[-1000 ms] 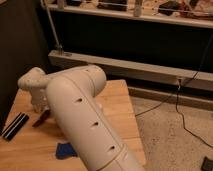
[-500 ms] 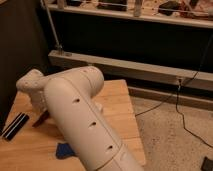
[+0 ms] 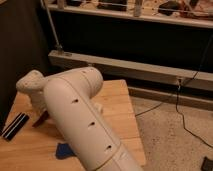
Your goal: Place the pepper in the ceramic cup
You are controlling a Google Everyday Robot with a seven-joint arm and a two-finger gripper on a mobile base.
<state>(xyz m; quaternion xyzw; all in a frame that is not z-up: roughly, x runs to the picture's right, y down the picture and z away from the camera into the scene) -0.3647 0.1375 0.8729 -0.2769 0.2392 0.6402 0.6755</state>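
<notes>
Your gripper [image 3: 38, 110] sits low over the left part of the wooden table [image 3: 117, 107], at the end of the big white arm [image 3: 75, 117]. The arm hides most of it, so you cannot tell whether it is wide, narrow or holding anything. The dark red pepper [image 3: 41, 120] pokes out just below it at the table top, with a black bar [image 3: 15, 125] near its left and a blue sponge [image 3: 63, 150] toward the front edge.

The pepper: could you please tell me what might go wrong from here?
The gripper sits low over the pepper; a glancing contact could push it toward the black bar nearby. The arm blocks much of the table and no ceramic cup shows, so placing may be misjudged.
</notes>
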